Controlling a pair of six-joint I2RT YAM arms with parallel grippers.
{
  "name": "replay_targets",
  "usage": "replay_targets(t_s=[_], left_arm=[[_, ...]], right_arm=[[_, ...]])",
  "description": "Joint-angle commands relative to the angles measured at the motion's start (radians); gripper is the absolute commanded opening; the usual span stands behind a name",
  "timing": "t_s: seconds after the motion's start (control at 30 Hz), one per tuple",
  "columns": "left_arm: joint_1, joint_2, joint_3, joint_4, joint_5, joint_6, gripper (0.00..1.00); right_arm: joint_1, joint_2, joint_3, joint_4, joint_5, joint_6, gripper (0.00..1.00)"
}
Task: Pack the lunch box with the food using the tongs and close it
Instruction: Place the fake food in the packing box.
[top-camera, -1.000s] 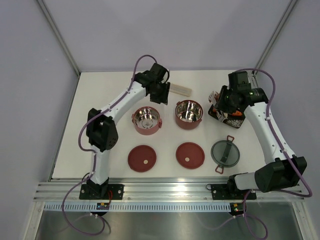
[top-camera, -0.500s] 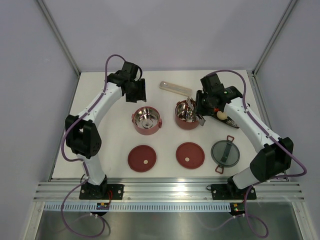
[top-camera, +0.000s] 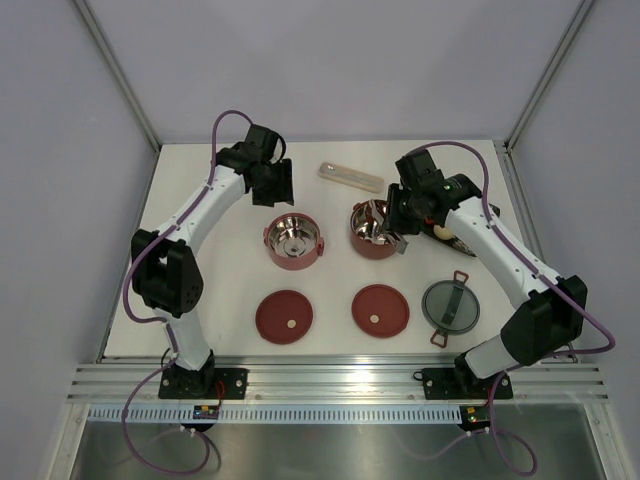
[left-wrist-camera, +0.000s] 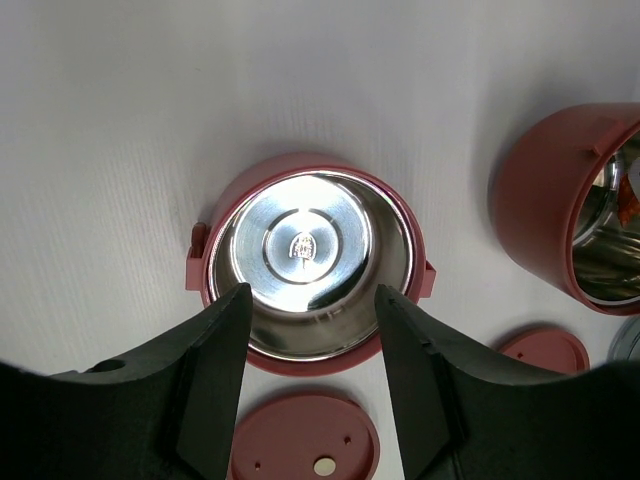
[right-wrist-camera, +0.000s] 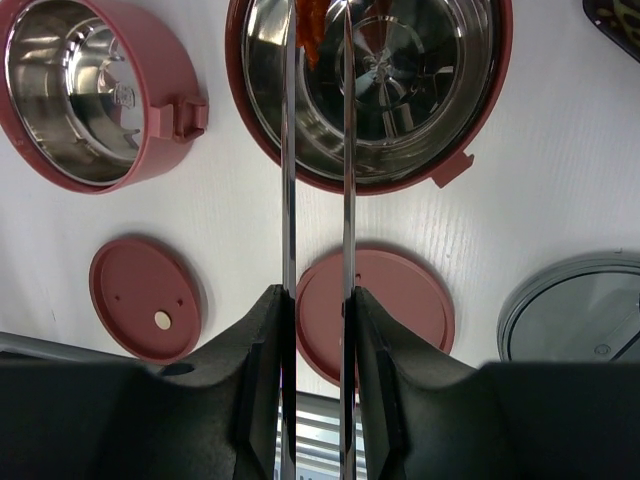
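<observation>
- Step in hand: packing food, first load. The right gripper (right-wrist-camera: 315, 300) pinches the tongs (right-wrist-camera: 288, 150), one arm under each finger, squeezed nearly parallel.
- An orange-red shrimp piece (right-wrist-camera: 308, 35) is caught between the tong tips, over the steel inside of the right bowl (right-wrist-camera: 430, 110), toward its far-left part.
- I cannot tell whether the piece touches the bowl floor or hangs above it.
- The left gripper (left-wrist-camera: 312, 300) is spread and holds nothing. It hovers over the far rim of the left bowl (left-wrist-camera: 305, 250), which looks empty.
- Next move, my guess: ease the squeeze so the tong arms spring apart and drop the piece, then swing right to the black tray (top-camera: 462, 240) for more.
- The tray sits just right of the right bowl, mostly under the right arm, so remaining food is hard to make out.
- Closing is not yet begun: two maroon disc lids (top-camera: 284, 317) lie near-side of the bowls, and the grey top lid (top-camera: 450, 305) is to their right.
- The beige cutlery case (top-camera: 350, 177) lies at the far side, between the arms.
- The table (top-camera: 230, 290) is white and matte, with aluminium rails (top-camera: 330, 380) along the near edge.
- Plain pale lilac-grey walls (top-camera: 330, 70) enclose it. Lighting is even.
</observation>
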Motion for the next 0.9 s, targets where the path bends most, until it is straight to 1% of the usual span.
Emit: replay_targets(t_s=[0.0, 0.23, 0.37, 0.5, 0.53, 0.63, 0.87], left_arm=[[0.002, -0.03, 0.009, 0.024, 0.007, 0.002, 0.56], [0.002, -0.016, 0.018, 0.026, 0.027, 0.0, 0.56], [0.002, -0.011, 0.017, 0.024, 0.028, -0.002, 0.56], [0.002, -0.01, 0.011, 0.03, 0.035, -0.005, 0.56], [0.001, -0.008, 0.009, 0.031, 0.035, -0.005, 0.56], [0.001, -0.008, 0.012, 0.03, 0.039, -0.005, 0.56], [-0.004, -0.007, 0.018, 0.026, 0.036, 0.002, 0.56]], right_arm=[[0.023, -0.07, 0.021, -0.016, 0.036, 0.026, 0.13], [0.026, -0.087, -0.016, -0.029, 0.048, 0.032, 0.14], [0.028, -0.087, -0.025, -0.027, 0.045, 0.037, 0.25], [0.028, -0.093, -0.024, -0.024, 0.053, 0.038, 0.43], [0.028, -0.095, -0.022, -0.027, 0.055, 0.038, 0.45], [0.028, -0.098, -0.019, -0.03, 0.061, 0.04, 0.48], [0.028, -0.104, -0.011, -0.033, 0.084, 0.038, 0.47]])
